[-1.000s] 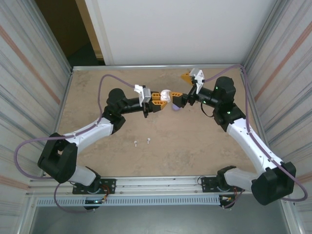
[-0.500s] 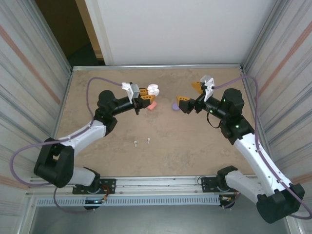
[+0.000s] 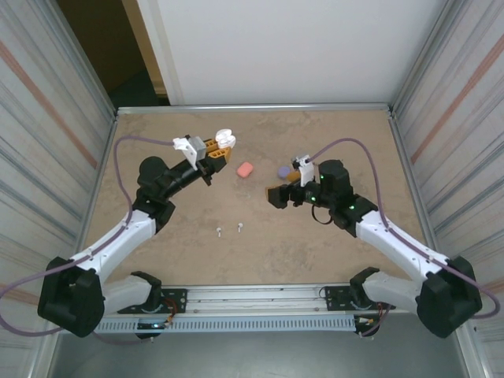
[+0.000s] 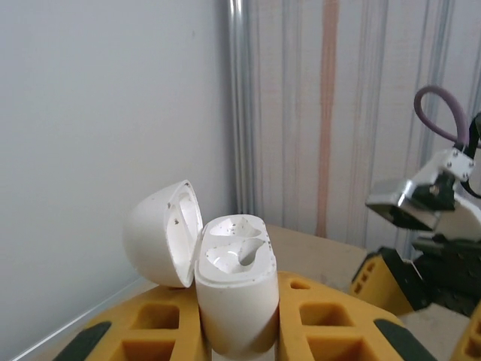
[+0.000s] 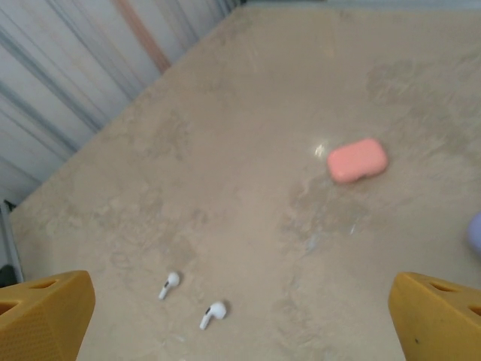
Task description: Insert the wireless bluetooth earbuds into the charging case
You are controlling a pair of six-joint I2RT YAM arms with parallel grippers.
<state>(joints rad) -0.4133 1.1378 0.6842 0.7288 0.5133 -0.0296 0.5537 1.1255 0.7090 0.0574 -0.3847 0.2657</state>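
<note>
My left gripper (image 3: 216,146) is shut on a white charging case (image 3: 224,138), raised over the table's far side, a little left of the middle. In the left wrist view the case (image 4: 236,301) stands upright between the yellow fingers (image 4: 331,320), its lid (image 4: 161,235) hinged open to the left and both sockets empty. Two white earbuds (image 3: 217,231) (image 3: 239,227) lie side by side on the table near the front middle. My right gripper (image 3: 283,187) is open above the table's middle, right of and beyond the earbuds. From its wrist camera the earbuds (image 5: 169,284) (image 5: 213,313) lie low between the wide-apart fingers (image 5: 45,312).
A coral-pink case (image 3: 245,169) lies shut on the table between the two grippers, also in the right wrist view (image 5: 357,159). A purple case (image 3: 283,171) sits just behind my right gripper. Corrugated walls (image 3: 55,118) enclose the table on both sides.
The two grippers, together at the white case a second ago, have parted. My left arm drew back left with the case; my right arm swung down toward the table's middle, jaws open.
</note>
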